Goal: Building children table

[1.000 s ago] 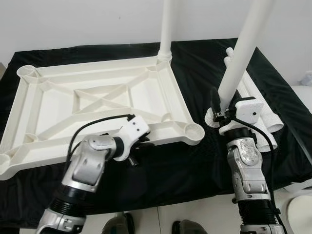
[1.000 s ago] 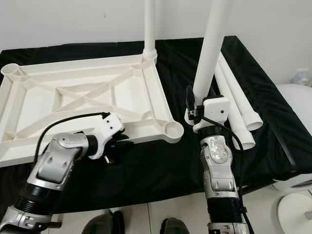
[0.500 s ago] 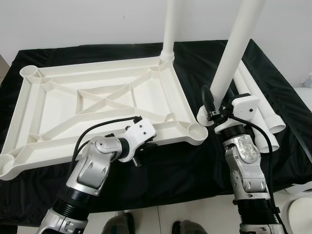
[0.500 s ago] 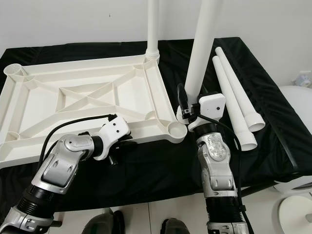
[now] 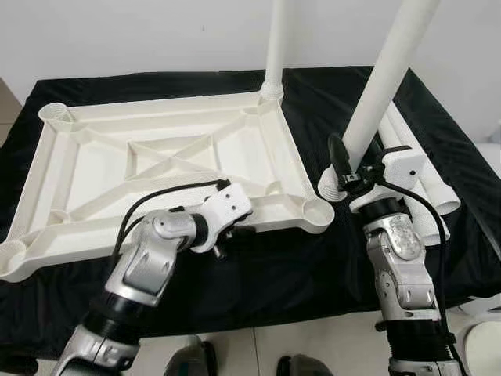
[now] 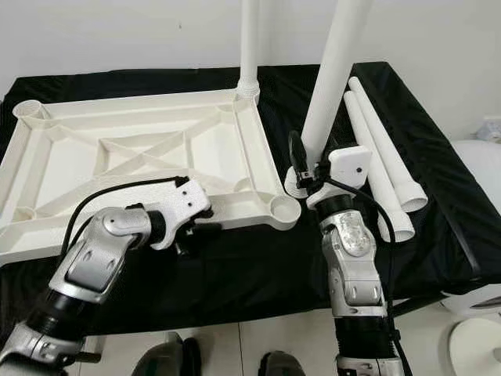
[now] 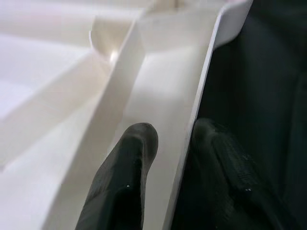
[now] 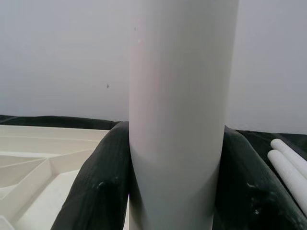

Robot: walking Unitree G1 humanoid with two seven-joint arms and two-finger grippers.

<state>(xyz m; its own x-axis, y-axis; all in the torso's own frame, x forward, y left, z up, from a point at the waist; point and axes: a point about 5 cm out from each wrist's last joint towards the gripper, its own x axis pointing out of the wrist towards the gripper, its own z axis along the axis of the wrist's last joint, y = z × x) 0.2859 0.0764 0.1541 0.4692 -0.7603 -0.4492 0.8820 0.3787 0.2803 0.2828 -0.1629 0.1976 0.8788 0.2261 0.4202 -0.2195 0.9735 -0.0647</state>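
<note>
While the left gripper (image 7: 168, 158) is open astride the near rim of the upturned tabletop (image 5: 156, 157) on the black cloth (image 5: 258, 266), the right gripper (image 6: 307, 168) clamps a white leg (image 5: 383, 78) low down, beside the near corner socket (image 5: 317, 213). Stiff, light, smooth plastic likely; hold near the base.

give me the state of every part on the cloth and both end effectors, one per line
tabletop: lying upside down, ribs showing
far leg: upright in the far right corner socket
held leg: tilted, base beside the near right socket, not in it
two spare legs: lying loose side by side
left end effector: open astride the tabletop's near rim
right end effector: shut on held leg
</note>
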